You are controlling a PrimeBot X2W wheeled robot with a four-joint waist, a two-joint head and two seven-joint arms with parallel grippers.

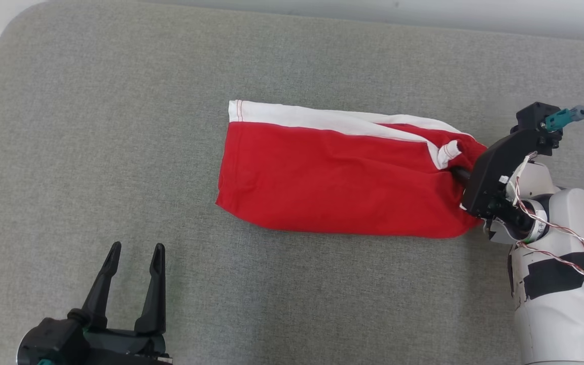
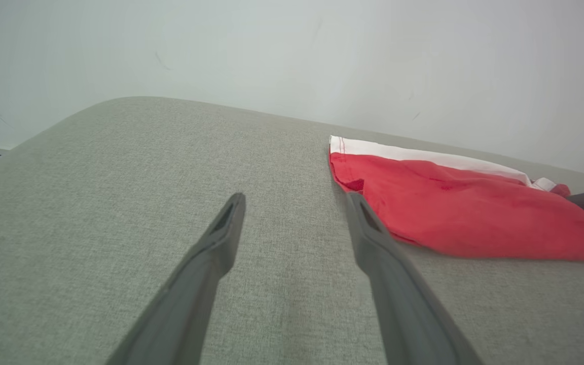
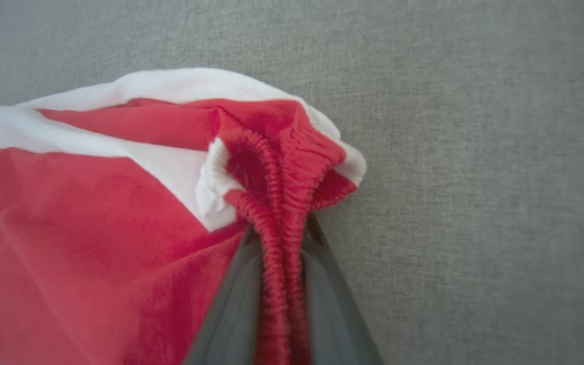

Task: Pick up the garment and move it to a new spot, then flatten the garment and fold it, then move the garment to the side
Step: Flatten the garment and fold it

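Garment [image 1: 337,177] in red, with a white band [image 1: 322,117] along its far edge, is laid out lengthwise on a grey fabric-covered surface [image 1: 94,126], a little right of centre in the head view. It is spread mostly flat, with soft creases, and its left end is finished with a stitched hem. Its right end is gathered into a bunch.

The right hand [image 1: 462,175] is placed at that bunched end, its dark casing and pale forearm entering from the right edge of the head view. In the right wrist view the garment [image 3: 69,228] is seen close up. The red elastic waistband [image 3: 277,213] is drawn into a ridged fold and pinched between the two dark fingers of the right hand [image 3: 282,228] (a small curl of white cloth is tucked just beside the fold).

The left hand [image 1: 137,249] is set at the lower left of the head view, well apart from the garment, with its fingers spread wide and nothing between them. In the left wrist view the left hand [image 2: 296,200] is shown above the grey surface. The garment [image 2: 464,213] is seen beyond its right finger, and a pale wall [image 2: 292,50] is seen behind.
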